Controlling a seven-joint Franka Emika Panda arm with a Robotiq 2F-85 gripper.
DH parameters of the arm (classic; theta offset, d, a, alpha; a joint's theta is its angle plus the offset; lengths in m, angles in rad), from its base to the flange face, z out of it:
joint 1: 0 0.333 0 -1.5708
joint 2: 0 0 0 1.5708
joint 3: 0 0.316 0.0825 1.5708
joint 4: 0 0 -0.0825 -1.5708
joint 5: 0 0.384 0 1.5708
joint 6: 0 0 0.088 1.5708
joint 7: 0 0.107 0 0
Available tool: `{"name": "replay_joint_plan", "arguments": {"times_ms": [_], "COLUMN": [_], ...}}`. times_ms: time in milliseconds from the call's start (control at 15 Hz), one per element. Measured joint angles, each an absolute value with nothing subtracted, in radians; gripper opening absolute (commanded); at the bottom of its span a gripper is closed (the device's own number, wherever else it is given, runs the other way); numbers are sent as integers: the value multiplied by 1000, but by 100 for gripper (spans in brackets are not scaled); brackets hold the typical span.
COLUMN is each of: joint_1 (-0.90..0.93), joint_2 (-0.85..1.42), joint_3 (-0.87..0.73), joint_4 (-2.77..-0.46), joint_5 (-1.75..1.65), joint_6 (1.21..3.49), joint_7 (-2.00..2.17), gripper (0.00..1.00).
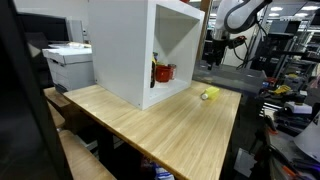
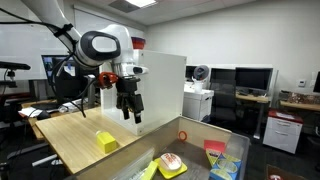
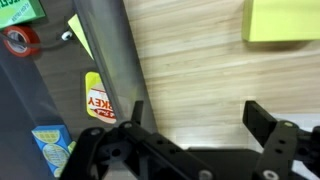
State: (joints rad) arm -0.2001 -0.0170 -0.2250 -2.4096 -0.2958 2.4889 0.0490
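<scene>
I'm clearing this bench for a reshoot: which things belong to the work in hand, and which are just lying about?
In hand: the open hand; the yellow block nearest it, on the wooden table.
Lying about: white cabinet; red item inside it; bin of packets; storage box.

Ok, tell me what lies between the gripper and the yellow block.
Nothing but bare wooden table lies between the open gripper and the yellow block. The wrist view shows that stretch most plainly.
</scene>
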Motion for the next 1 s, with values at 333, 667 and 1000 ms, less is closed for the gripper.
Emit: {"name": "replay_joint_plan", "arguments": {"times_ms": [333,667,1000], "joint_1": [-192,-176,-171], "joint_2": [-25,-45,-44], "joint_3": [-215,-186,-187], "joint_4": [-2444,-2497,-2498], "joint_5": [-299,-359,-360], "joint_6": [2489,2516,2516], "joint_7": [-152,-270,-267], "gripper": [100,100,100]}}
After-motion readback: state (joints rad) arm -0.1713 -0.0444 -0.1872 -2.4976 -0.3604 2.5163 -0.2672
